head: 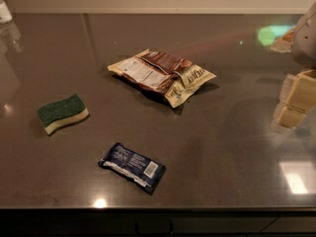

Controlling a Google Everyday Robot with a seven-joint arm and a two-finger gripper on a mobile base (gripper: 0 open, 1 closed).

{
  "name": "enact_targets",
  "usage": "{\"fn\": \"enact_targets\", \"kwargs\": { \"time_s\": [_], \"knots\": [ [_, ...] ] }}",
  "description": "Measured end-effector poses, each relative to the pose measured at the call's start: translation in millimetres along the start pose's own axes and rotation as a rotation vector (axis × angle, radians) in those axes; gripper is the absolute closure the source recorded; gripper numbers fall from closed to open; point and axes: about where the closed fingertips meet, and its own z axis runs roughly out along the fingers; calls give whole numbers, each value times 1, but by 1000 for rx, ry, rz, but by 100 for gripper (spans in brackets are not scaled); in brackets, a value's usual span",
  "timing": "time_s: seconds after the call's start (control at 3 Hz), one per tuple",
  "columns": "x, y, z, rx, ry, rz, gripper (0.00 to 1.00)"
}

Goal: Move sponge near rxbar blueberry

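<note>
The sponge [62, 113], dark green on top with a pale yellow base, lies on the dark countertop [222, 147] at the left. The rxbar blueberry [132, 167], a slim navy wrapper with a white barcode patch, lies near the front edge, to the right of and nearer than the sponge, and apart from it. My gripper [295, 104] hangs at the far right edge of the view above the counter, far from both. Its cream fingers [302, 90] stand apart and hold nothing.
A crumpled brown-and-cream snack bag [163, 75] lies in the middle of the counter behind the bar. A clear container [5, 11] stands at the back left corner. The counter's front edge [158, 209] runs along the bottom.
</note>
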Motion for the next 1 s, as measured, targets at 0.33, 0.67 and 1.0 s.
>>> {"fn": "enact_targets", "kwargs": {
  "time_s": [0.33, 0.67, 1.0],
  "knots": [
    [0, 0, 0, 0, 0, 0, 0],
    [-11, -3, 1, -2, -51, -36, 0],
    [-38, -7, 6, -16, -138, -93, 0]
  ]
}}
